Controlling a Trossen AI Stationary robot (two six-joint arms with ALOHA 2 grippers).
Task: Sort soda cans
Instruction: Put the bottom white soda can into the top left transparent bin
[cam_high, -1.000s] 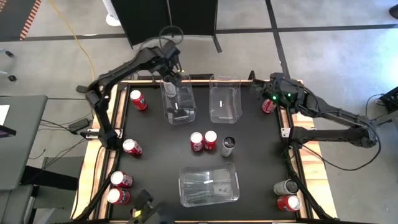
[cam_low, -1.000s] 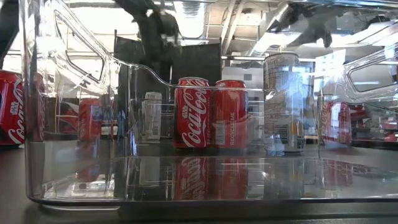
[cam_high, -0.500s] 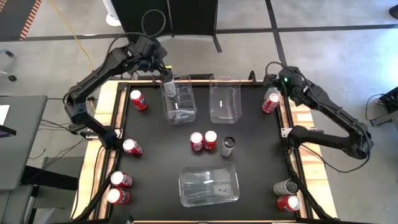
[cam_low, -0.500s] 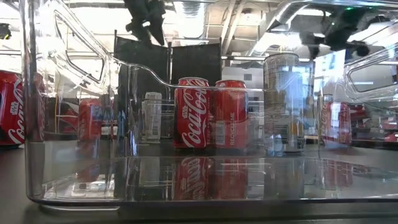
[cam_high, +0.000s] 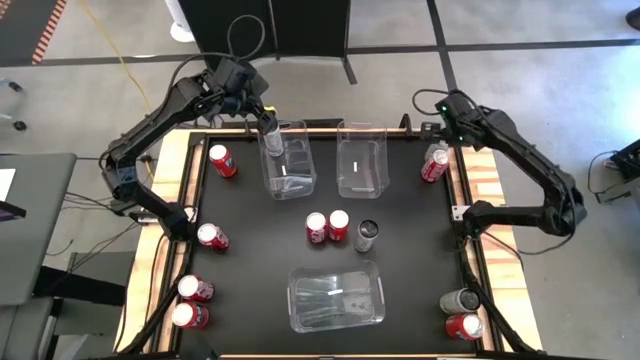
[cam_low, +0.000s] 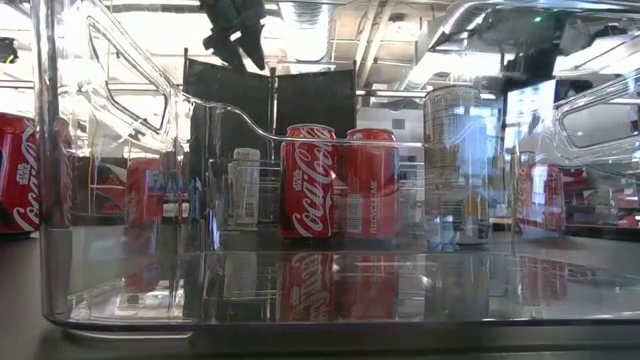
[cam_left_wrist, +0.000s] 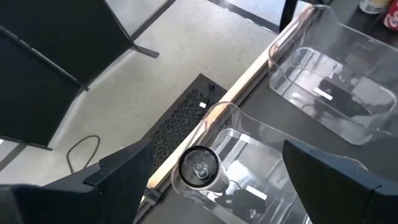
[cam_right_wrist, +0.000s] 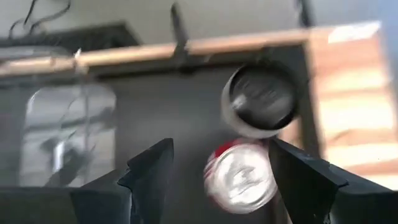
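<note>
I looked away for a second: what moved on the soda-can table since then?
The left gripper let go and rose off the silver can in the left bin; the right gripper came down toward the silver and red cans at the far right edge. Both are open. All cans and bins stayed put.

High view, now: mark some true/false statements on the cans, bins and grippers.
1. A silver-grey can stands inside the far-left clear plastic bin. True.
2. The clear plastic bin nearest the camera side holds two red cans. False: it holds no cans; the two red cans stand on the black table beyond it.
3. The left gripper is shut on a can. False: it is open and holds nothing, above the far-left bin's far end.
4. The right gripper is open above a silver-grey can and a red can at the table's far right edge. True.
5. The far-right clear plastic bin holds no cans. True.
</note>
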